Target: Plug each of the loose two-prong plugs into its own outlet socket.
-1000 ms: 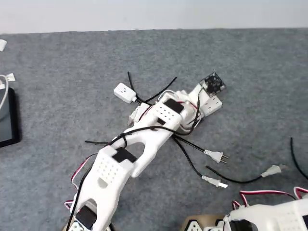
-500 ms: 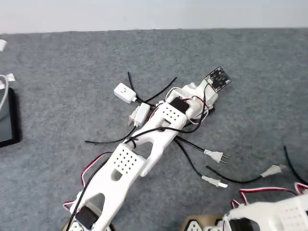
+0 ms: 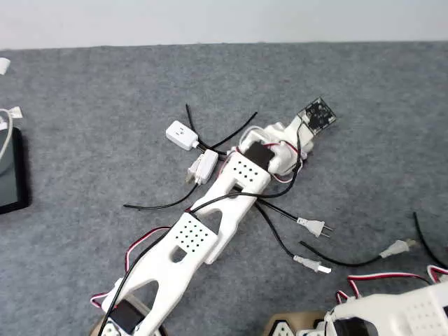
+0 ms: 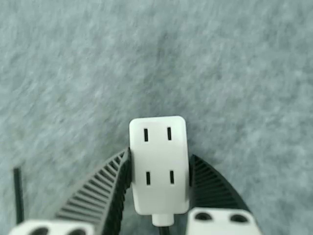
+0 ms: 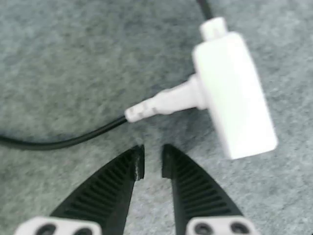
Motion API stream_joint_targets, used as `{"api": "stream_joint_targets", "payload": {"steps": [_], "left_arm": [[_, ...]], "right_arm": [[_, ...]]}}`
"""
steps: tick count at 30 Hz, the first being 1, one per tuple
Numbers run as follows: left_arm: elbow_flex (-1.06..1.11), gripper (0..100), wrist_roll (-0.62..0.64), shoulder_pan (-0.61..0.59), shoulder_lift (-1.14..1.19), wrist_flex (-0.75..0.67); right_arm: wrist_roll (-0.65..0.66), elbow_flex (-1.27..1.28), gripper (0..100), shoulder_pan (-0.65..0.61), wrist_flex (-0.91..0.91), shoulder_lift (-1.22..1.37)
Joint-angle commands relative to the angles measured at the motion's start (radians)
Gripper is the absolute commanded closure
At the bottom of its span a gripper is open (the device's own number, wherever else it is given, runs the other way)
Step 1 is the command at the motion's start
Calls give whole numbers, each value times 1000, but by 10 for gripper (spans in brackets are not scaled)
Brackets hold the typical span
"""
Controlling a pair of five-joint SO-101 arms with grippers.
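- Nearest us, the right arm [image 3: 392,311] sat low at the near edge of the surface [image 3: 105,84], a grey, short-piled carpet.
- The right gripper [image 5: 152,159] was almost clenched, with a thin gap between its black ribbed fingers [image 5: 112,188] and nothing in it. Its tips were just short of a seated plug [image 5: 166,102], white and rounded, joined to a smooth white socket block [image 5: 234,93].
- Just beyond that arm lay three loose plugs, well apart from one another. We noted a near plug [image 3: 310,264], a middle plug [image 3: 313,225] and a right-hand plug [image 3: 395,247]. All were small white moulded bodies on thin black cords [image 3: 280,241].
- The left arm [image 3: 231,189], white perforated plastic, stretched diagonally across the middle. It lay over several cords and hid parts of them.
- The left gripper [image 4: 159,156] was grasping a held outlet [image 4: 157,147] by its sides. This was a white rounded block with two pairs of slots facing up.
- Farther off, beside that arm, lay a small outlet [image 3: 182,134] and a white connector [image 3: 203,166] close by.
- A dark flat slab [image 3: 10,171] lay at the surface's left edge.
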Motion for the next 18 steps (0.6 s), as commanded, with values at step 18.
{"api": "stream_joint_targets", "payload": {"steps": [18], "left_arm": [[-59,989,196,2,-601,578]], "right_arm": [[-296,-3,898,-265,340,-536]]}}
